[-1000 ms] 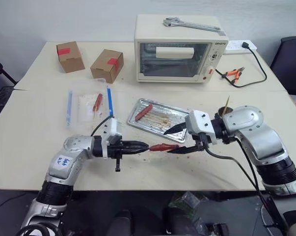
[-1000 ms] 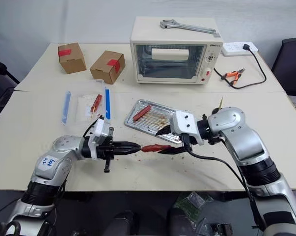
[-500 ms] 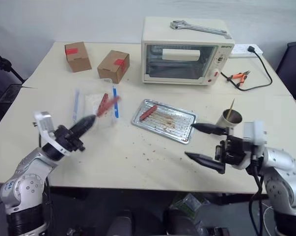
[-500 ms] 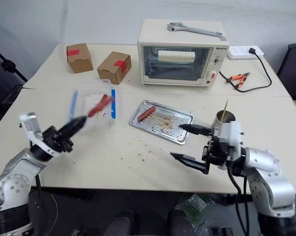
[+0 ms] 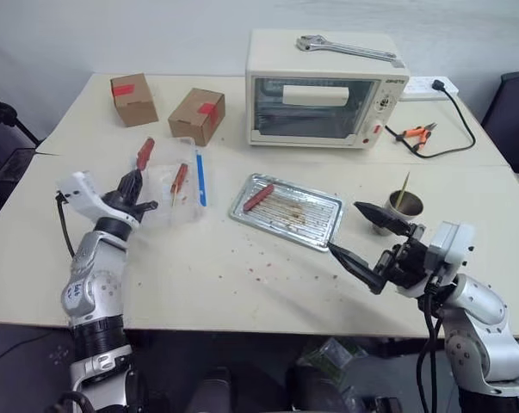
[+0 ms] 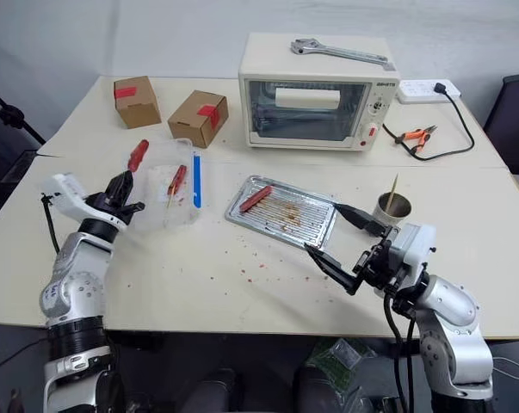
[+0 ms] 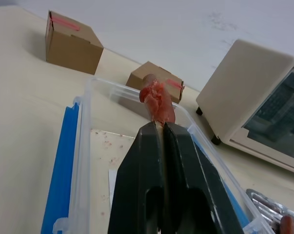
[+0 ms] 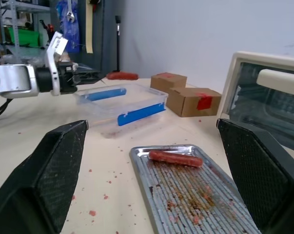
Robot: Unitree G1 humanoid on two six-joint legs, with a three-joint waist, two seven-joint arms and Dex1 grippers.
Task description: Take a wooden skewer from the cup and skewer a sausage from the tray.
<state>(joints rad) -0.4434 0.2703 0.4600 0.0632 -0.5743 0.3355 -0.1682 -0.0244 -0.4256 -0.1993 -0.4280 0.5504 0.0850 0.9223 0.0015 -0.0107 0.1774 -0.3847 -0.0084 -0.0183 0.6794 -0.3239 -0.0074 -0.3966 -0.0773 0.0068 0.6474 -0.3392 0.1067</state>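
My left gripper [image 5: 132, 179] is shut on a wooden skewer, most of it hidden between the fingers [image 7: 147, 146]. A red-brown sausage [image 5: 145, 153] sits on the skewer just past the fingertips, held in the air over the left rim of a clear box [image 5: 175, 185]. My right gripper [image 5: 345, 229] is open wide and empty, well above the table on the near side of the tray [image 5: 315, 225]. The silver tray holds one sausage [image 5: 257, 196]. The grey cup [image 5: 406, 206] stands right of the tray with a skewer [image 5: 402, 188] upright in it.
The clear box with blue clips holds a skewered sausage [image 5: 178, 179]. At the back stand a toaster oven [image 5: 324, 86] with a wrench [image 5: 345, 46] on top, two cardboard boxes [image 5: 130, 98] [image 5: 197, 114], pliers [image 5: 411, 132] and a power strip [image 5: 433, 84]. Red crumbs dot the table.
My grippers have drawn apart from the table's middle. The left arm swung left and away, carrying the skewered sausage up over the clear box. The right gripper drew back to the right and opened wider.
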